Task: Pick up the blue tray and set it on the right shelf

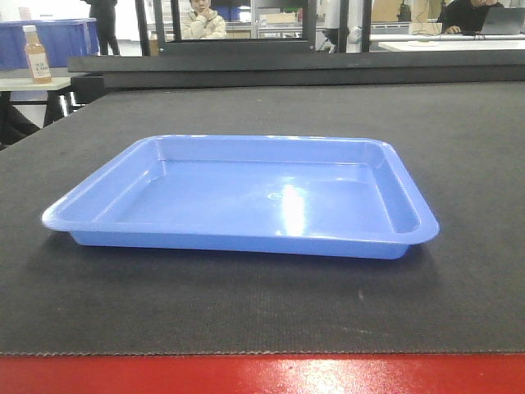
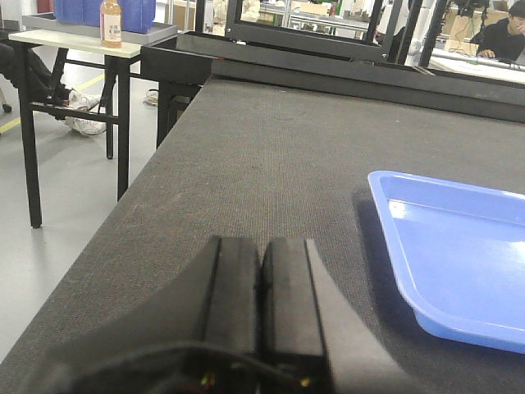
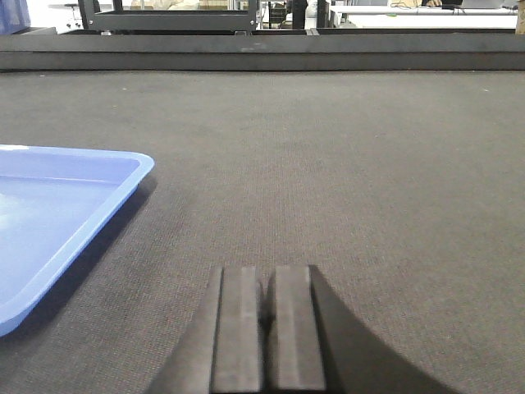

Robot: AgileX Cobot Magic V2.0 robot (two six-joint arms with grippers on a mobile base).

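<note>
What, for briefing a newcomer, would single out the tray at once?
A black-matted table with a red edge fills the front view. At its middle lies a wide, shallow, glossy light-blue plastic tray. The deeper, darker blue bin stands far behind, off this table.

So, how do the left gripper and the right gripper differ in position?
The left gripper sits left of the blue tray; the right gripper sits right of it. The left gripper is near the table edge; the right gripper shows table and the tray's corner around it. Both are shut, empty and apart from the tray.
</note>
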